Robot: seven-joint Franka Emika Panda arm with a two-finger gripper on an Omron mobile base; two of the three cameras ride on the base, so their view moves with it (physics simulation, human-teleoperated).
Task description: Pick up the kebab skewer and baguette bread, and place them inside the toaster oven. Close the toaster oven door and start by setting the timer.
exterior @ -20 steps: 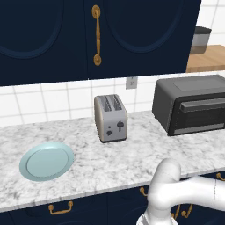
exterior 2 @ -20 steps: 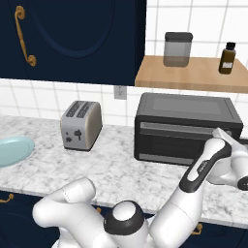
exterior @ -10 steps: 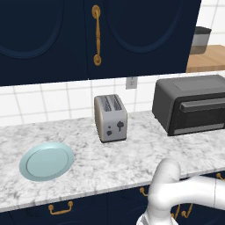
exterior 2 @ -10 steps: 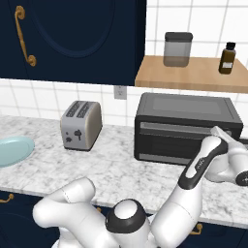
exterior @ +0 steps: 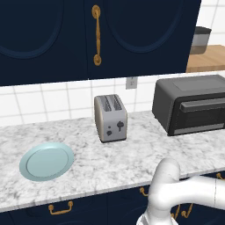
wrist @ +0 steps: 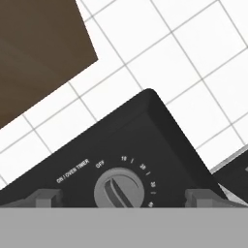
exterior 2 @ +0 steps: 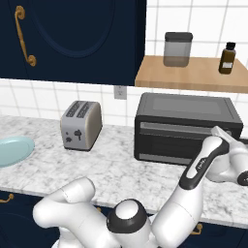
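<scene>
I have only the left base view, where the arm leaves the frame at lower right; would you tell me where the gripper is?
Observer: The gripper faces the timer dial at the right end of the toaster oven.
Operator: Thank you. Is it gripping the dial?
Observer: No. The jaws are open, with one finger tip on each side of the dial and apart from it.
Operator: What is printed by the dial?
Observer: "OFF", then 10, 20 and 30 around its upper edge.
</scene>
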